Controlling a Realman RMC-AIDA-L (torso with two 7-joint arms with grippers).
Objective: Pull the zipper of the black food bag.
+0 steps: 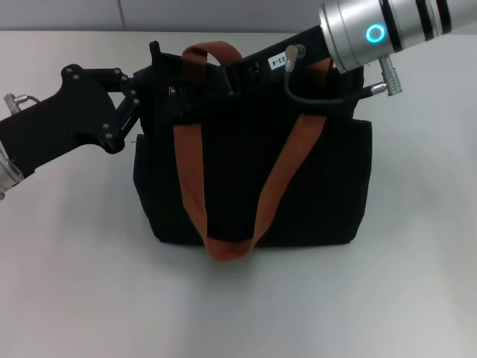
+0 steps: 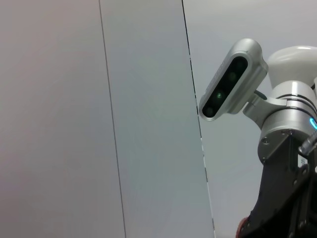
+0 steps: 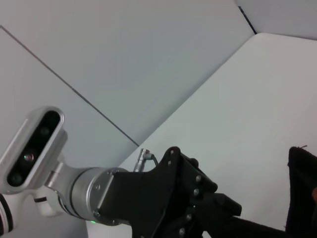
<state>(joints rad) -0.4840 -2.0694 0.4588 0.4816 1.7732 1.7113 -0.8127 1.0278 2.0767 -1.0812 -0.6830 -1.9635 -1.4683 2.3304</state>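
The black food bag (image 1: 246,171) stands upright mid-table in the head view, with one rust-orange strap (image 1: 190,179) hanging in a loop down its front. My left gripper (image 1: 149,86) reaches in from the left and sits at the bag's top left corner. My right gripper (image 1: 235,74) reaches in from the upper right and lies along the bag's top edge, black against black. The silver zipper pull shows as a small glint at my left gripper's fingers. A corner of the bag (image 3: 302,193) shows in the right wrist view.
The bag rests on a white table (image 1: 82,283) with a pale wall (image 1: 74,13) behind it. The right wrist view shows my left arm's wrist camera (image 3: 32,146). The left wrist view shows my right arm's wrist camera (image 2: 228,87) against wall panels.
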